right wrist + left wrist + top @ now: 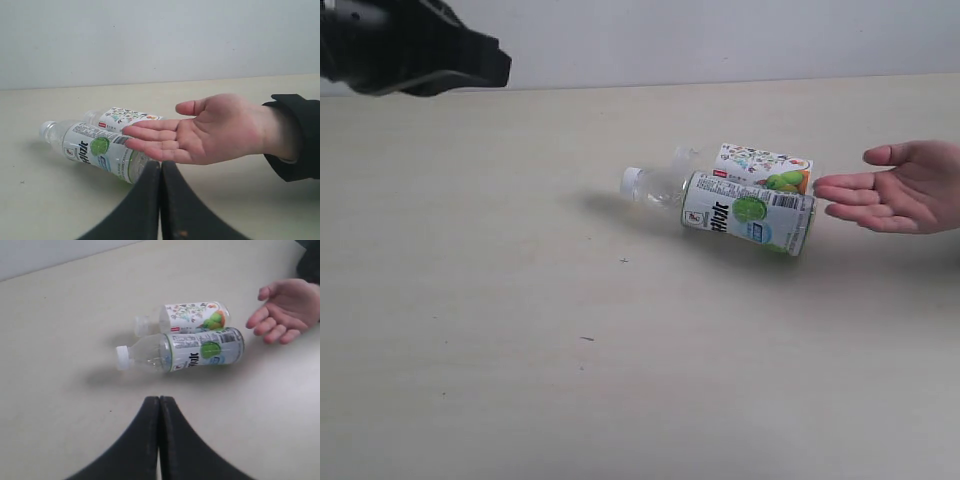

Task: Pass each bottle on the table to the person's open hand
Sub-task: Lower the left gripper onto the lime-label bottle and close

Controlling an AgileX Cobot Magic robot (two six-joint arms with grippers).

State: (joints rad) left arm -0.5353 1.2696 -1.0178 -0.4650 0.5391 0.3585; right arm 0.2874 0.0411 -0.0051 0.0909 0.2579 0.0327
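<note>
Two bottles lie on their sides on the tabletop [520, 380], parallel and apparently touching along their length.

- Lime-label bottle [745, 212]: clear plastic, ribbed neck, white screw cap [632, 181], glossy white wrap with a green lime picture and a barcode.
- Patterned-label bottle [760, 165]: lies on the far side of the first in the exterior view. Clear body, white wrap with small multicoloured print and an orange-green patch near the base.
- Both caps point away from the person's open hand [900, 187]. The bases face its fingertips, near them, with a narrow gap beside the lime-label bottle.
- Person's open hand: bare, palm up, fingers extended, with a dark sleeve [295, 140] at the wrist.

Left hand [159, 400]: smooth matt black fingers pressed together, nothing between them. The bottles lie some way ahead of it. In the exterior view only a black arm housing [410, 45] shows in the upper left corner, far from the bottles.

Right hand [160, 165]: fingers likewise pressed together and empty. The person's palm is in front of it and the bottles are beyond.

Tabletop: pale beige, matt, faint grain, a few dark specks.
</note>
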